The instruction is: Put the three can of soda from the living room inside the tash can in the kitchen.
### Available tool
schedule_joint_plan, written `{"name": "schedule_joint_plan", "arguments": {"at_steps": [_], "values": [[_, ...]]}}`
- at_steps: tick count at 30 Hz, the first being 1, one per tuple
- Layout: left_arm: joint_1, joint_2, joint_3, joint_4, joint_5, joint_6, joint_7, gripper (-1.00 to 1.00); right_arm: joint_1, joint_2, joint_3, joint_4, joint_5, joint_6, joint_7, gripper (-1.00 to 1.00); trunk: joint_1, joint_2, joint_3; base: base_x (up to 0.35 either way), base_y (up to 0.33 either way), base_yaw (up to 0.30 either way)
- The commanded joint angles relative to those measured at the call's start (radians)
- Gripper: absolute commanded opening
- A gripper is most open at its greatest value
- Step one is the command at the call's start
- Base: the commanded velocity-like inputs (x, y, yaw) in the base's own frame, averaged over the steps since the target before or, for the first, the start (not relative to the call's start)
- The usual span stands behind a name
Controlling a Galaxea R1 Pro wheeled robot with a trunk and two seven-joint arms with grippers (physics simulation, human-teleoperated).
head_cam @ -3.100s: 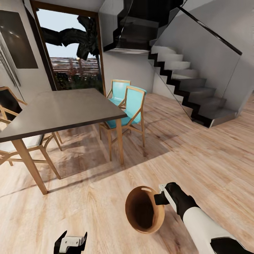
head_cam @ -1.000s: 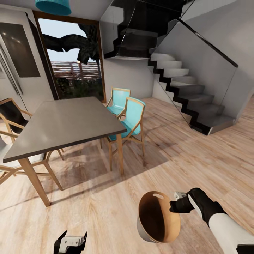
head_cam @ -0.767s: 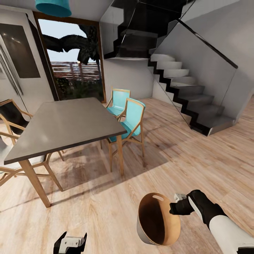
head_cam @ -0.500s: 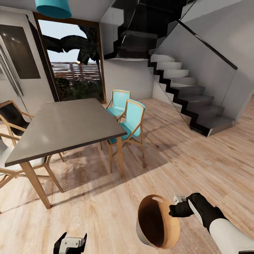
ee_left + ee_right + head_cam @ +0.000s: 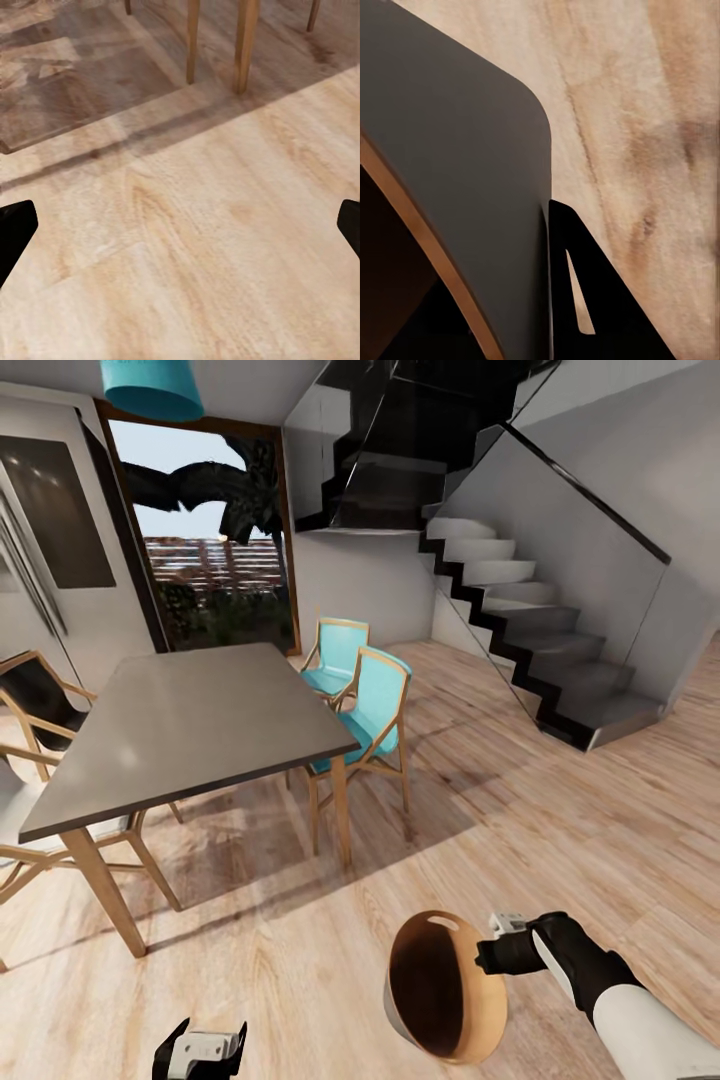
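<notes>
My right gripper (image 5: 497, 950) is shut on the rim of the trash can (image 5: 440, 1000), a round bin with a grey outside and a dark brown inside, held tilted on its side low over the wood floor. In the right wrist view its grey wall (image 5: 457, 172) lies against a black finger (image 5: 585, 300). Nothing shows in the bin's shadowed inside. The cans of soda are out of view. At the bottom of the head view my left gripper (image 5: 200, 1050) is open and holds nothing; in its wrist view the left gripper (image 5: 180, 232) hangs over bare floor.
This is the dining area. A grey table (image 5: 190, 710) stands ahead on the left with turquoise chairs (image 5: 370, 700) on its right side and a black-seated chair (image 5: 35, 700) at far left. Stairs (image 5: 540, 630) rise at the right. Open wood floor (image 5: 560, 830) lies between.
The whole picture has drifted a little, so the camera has moved. My right arm has carried the trash can to the right and slightly lower, mostly before the last second. The left gripper keeps its place.
</notes>
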Motion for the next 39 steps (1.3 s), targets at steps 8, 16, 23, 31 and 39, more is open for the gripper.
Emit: {"name": "schedule_joint_plan", "arguments": {"at_steps": [8,16,23,31,39], "values": [[0.0,0.001,-0.002,-0.001,0.0,0.001,0.0,1.0,0.006,0.003,0.002,0.0,-0.022,-0.005,0.008,-1.0,-0.031,0.056,0.025,0.0,0.0,0.0],[0.0,0.001,-0.002,-0.002,-0.001,-0.001,-0.001,1.0,0.008,0.005,0.005,0.0,-0.022,-0.005,0.008,-1.0,-0.061,0.112,0.05,0.0,0.0,0.0],[0.0,0.0,-0.001,-0.001,-0.002,-0.003,-0.001,1.0,0.008,0.005,0.004,0.001,-0.021,-0.004,0.005,-1.0,-0.088,0.161,0.072,0.0,0.0,0.0],[0.0,-0.002,0.0,-0.001,-0.004,-0.005,-0.001,1.0,0.015,0.003,0.001,0.031,-0.022,0.008,0.004,-1.0,-0.119,0.217,0.097,0.0,0.0,0.0],[0.001,-0.002,0.0,-0.003,-0.004,-0.007,-0.001,1.0,0.033,-0.002,0.002,0.035,-0.017,0.002,0.005,-1.0,-0.15,0.273,0.122,0.0,0.0,0.0]]}}
